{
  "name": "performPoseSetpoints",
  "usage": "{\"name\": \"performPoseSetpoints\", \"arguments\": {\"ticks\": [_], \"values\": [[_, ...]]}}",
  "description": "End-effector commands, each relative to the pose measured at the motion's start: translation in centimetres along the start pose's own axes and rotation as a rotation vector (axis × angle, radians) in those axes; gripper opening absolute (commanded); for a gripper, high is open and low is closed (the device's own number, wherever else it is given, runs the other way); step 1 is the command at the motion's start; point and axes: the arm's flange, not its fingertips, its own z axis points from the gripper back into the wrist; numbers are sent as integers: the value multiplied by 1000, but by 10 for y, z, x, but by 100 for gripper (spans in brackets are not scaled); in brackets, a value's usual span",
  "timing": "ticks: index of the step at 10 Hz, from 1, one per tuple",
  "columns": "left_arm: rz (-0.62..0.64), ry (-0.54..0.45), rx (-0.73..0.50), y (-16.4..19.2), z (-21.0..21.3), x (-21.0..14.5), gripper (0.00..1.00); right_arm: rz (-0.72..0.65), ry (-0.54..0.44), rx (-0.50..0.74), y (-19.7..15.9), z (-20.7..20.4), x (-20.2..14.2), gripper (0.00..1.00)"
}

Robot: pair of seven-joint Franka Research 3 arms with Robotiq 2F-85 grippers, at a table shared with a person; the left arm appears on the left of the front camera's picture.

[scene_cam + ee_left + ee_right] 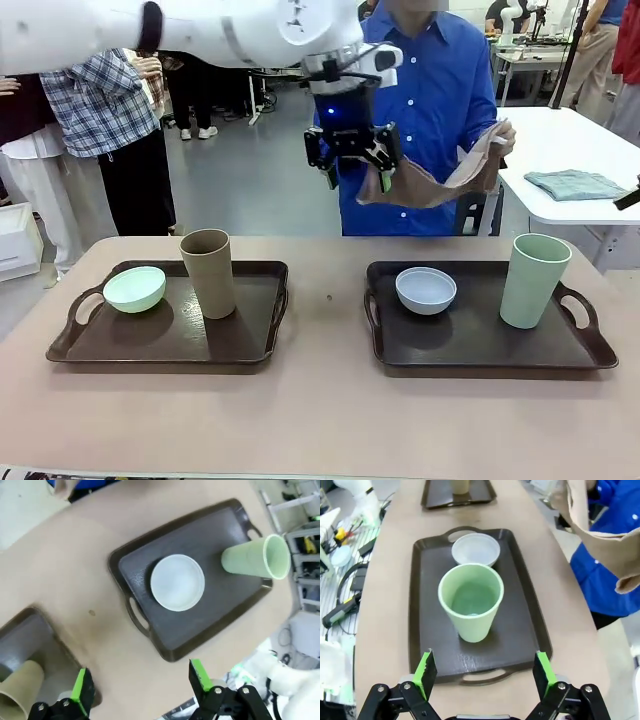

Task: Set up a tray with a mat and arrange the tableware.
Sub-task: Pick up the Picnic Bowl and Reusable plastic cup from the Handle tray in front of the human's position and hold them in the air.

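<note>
My left gripper (352, 160) hangs open high above the table's far side, right beside the tan mat (440, 180) that a person in a blue shirt holds up; nothing sits between its fingers (80, 686). On the left tray (255, 340) stand a mint green bowl (135, 288) and a tan-brown cup (208, 272). The right tray (470, 350) carries a white bowl (426, 290) and a pale green cup (534, 280). My right gripper (484, 680) is open above the right tray's near handle, looking down on the green cup (471, 600) and white bowl (475, 550).
A bare strip of tan tabletop (325, 300) lies between the two trays. A white side table (560, 130) at the back right holds a folded teal cloth (575, 184). Other people stand at the back left.
</note>
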Motion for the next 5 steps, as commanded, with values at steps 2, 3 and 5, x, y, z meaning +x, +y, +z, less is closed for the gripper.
{"name": "performPoseSetpoints", "arguments": {"ticks": [2,3,5], "values": [[19,57,64,-24,-17,46,100,-68,28,-47,-5,-32,16,100],[15,56,69,-30,-30,48,100,-70,42,-40,-7,-41,15,100],[8,57,74,-34,-48,50,100,-84,90,-9,-13,-59,15,100]]}}
